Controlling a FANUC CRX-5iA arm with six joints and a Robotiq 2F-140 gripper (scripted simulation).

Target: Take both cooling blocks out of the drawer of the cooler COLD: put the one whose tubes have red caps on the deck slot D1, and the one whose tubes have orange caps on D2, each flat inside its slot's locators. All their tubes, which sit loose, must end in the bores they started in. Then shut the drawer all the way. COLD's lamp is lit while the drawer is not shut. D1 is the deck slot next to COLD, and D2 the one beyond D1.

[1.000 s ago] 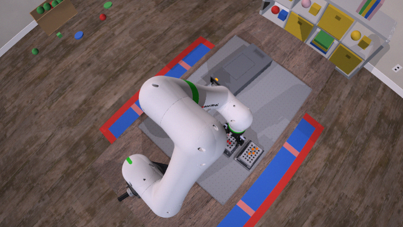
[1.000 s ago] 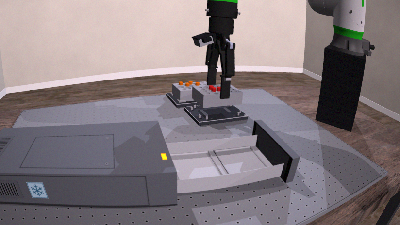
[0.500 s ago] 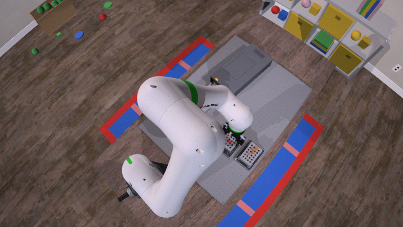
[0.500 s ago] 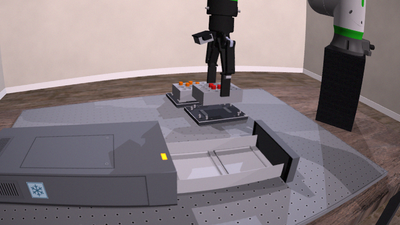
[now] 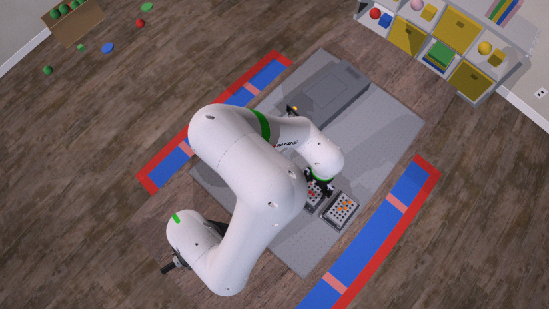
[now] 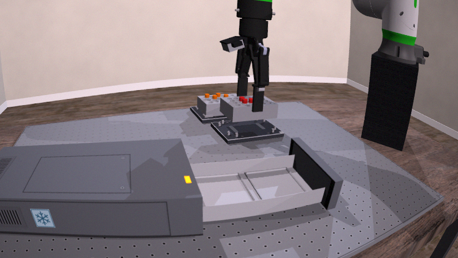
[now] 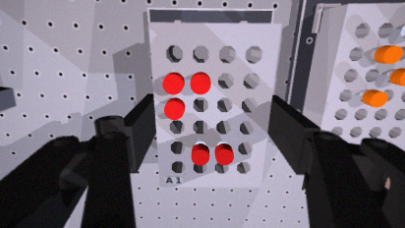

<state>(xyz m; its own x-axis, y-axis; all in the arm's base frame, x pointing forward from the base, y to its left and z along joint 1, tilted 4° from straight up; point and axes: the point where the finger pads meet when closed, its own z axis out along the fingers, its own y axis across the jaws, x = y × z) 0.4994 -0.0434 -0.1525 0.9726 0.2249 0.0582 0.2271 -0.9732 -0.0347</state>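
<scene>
wood-look floor [image 5: 96,153] [image 6: 144,91] surrounds a grey perforated deck [image 5: 376,134] [image 6: 153,128] [image 7: 64,29], with pale walls behind; white arm [image 5: 264,184] [image 6: 398,19] reaches over the deck; grey cooler [image 5: 334,90] [image 6: 95,189], its amber lamp [image 5: 294,108] [image 6: 187,179] lit, stands with its drawer [image 6: 262,204] pulled out, no block inside; black gripper [image 5: 319,187] [image 6: 249,104] [image 7: 211,110] is clamped on the red-capped block [image 5: 315,197] [image 6: 254,113] [image 7: 216,118], held above slot d1 [image 5: 312,209] [image 6: 253,129] [image 7: 211,16], apart from it; five red caps [image 5: 312,194] [image 6: 244,100] [image 7: 200,83] show in the wrist view, three near one end, two near the other; orange-capped block [image 5: 340,211] [image 6: 209,105] [image 7: 339,64] sits on slot d2 [image 5: 340,230] [image 6: 203,119] [image 7: 300,59], just beyond d1, with orange caps [image 5: 344,208] [image 6: 214,97] [image 7: 375,98] on top.

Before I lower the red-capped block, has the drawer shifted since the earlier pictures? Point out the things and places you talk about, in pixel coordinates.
No. In the exterior view, the drawer [image 5: 290,112] [image 6: 262,206] stands just as far out of COLD's body [image 5: 345,92] [image 6: 105,211] as before.
</scene>
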